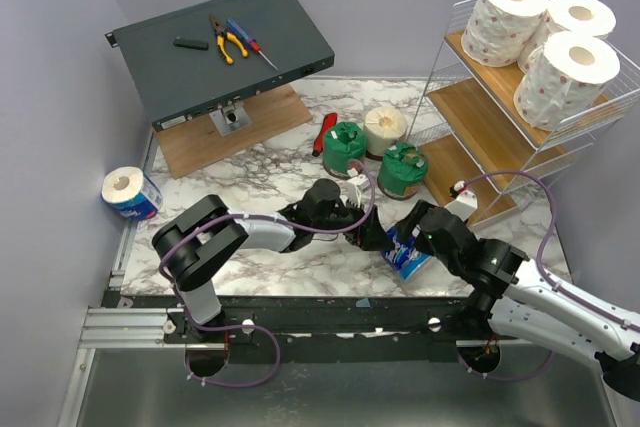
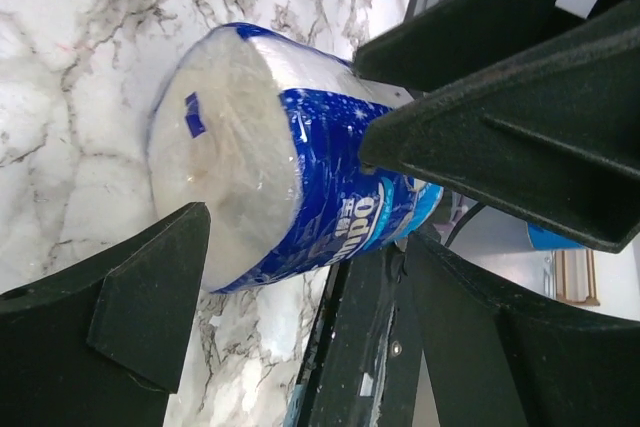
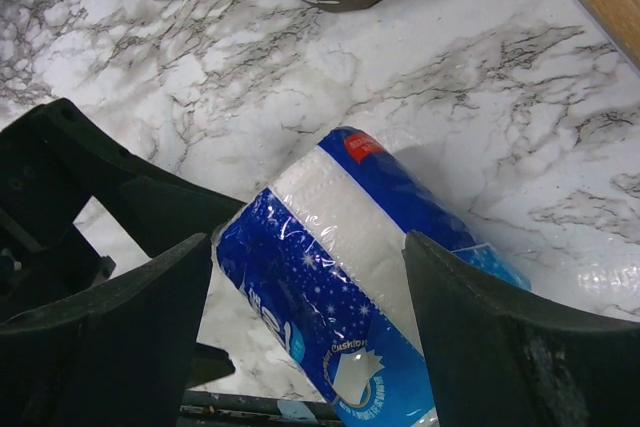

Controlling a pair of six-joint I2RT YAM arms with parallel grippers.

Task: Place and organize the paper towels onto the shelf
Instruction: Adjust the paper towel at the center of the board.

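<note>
Blue-wrapped roll (image 1: 412, 263): lying on its side on the marble table (image 1: 260, 172) in the lower centre of the top view, near the front edge and well apart from the shelf (image 1: 480, 112).
Right gripper (image 3: 305, 242): jaws spread wide, fingers over the upper side of the roll, not clamped on it.
Left gripper (image 2: 283, 177): also spread, at the end of the same roll, not around it.
Rest of the towels: three speckled rolls (image 1: 545, 32) on the top tier at upper right. Two green rolls (image 1: 345, 147), a cream roll (image 1: 385, 129) and a second blue roll (image 1: 130, 192) stand on the table.
Risk: if both arms grip and pull at once, the glossy film could tear or the roll could slip free and drop off the front edge.
Risk: the fingers sit crowded together and could collide.
Left wrist only: the roll's flat end face.
Right wrist only: the green rolls' bases just beyond.
Top only: shelf tiers and free space.
</note>
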